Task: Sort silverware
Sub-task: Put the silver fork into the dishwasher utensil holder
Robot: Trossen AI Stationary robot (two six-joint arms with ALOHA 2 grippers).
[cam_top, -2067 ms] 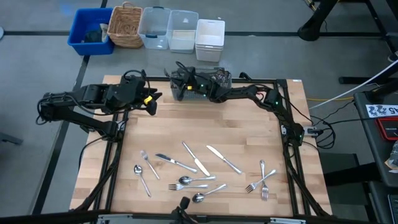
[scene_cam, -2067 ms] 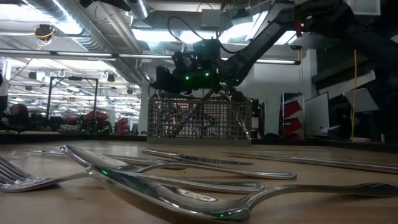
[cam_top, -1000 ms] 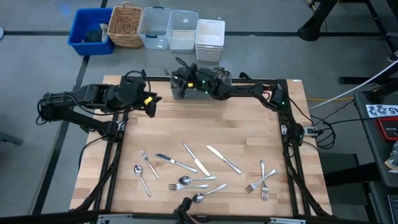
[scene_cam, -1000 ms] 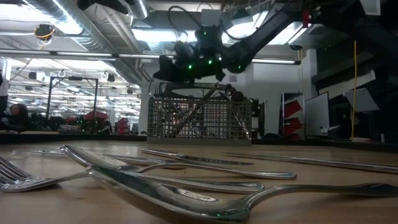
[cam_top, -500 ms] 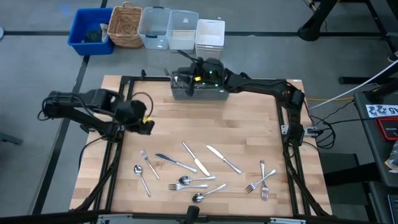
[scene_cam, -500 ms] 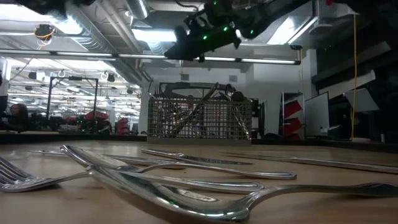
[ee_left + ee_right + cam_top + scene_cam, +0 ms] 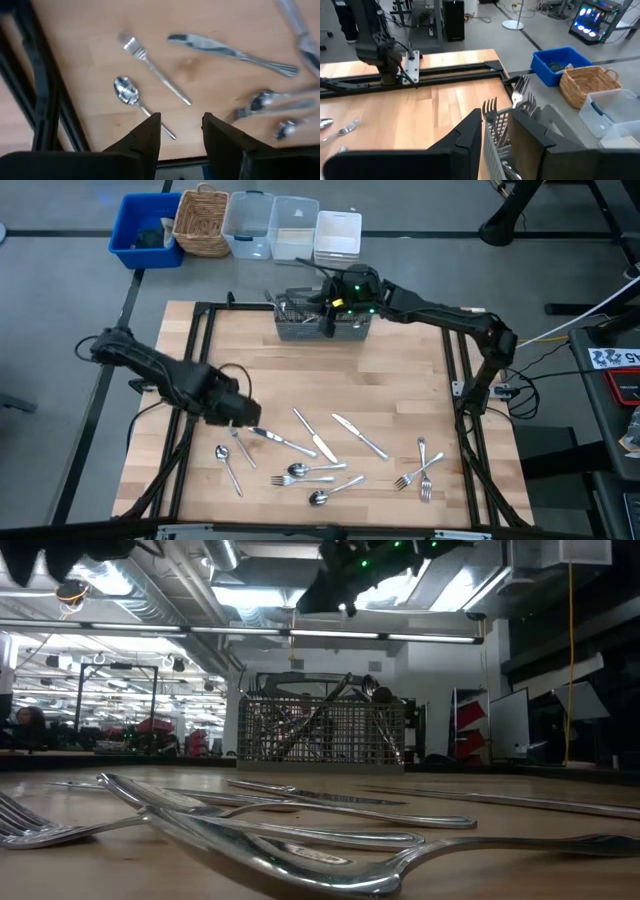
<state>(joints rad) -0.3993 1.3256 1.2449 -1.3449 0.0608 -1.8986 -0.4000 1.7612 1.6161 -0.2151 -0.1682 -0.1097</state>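
Several forks, spoons and knives (image 7: pixel 320 450) lie flat on the wooden table's near half; they fill the low view's foreground (image 7: pixel 300 830). More stand in the grey wire-mesh basket (image 7: pixel 322 323) at the far edge, which also shows in the low view (image 7: pixel 322 730). My left gripper (image 7: pixel 246 413) is open and empty above a fork (image 7: pixel 152 67), a spoon (image 7: pixel 127 92) and a knife (image 7: pixel 230 50). My right gripper (image 7: pixel 330 305) is open and empty, high above the basket's forks (image 7: pixel 492 112); it also shows at the top of the low view (image 7: pixel 335 590).
Beyond the far edge stand a blue bin (image 7: pixel 145 230), a wicker basket (image 7: pixel 203 222), two clear tubs (image 7: pixel 272 227) and a white bin (image 7: pixel 337 242). Black frame rails (image 7: pixel 195 360) run along the table's left, right and far sides.
My left gripper has swung from the table's far left toward the near edge and now stands over the fork, spoon and knife. My right gripper has risen from the basket's top and gone a little toward the table's right edge. The silverware on the table has not moved.
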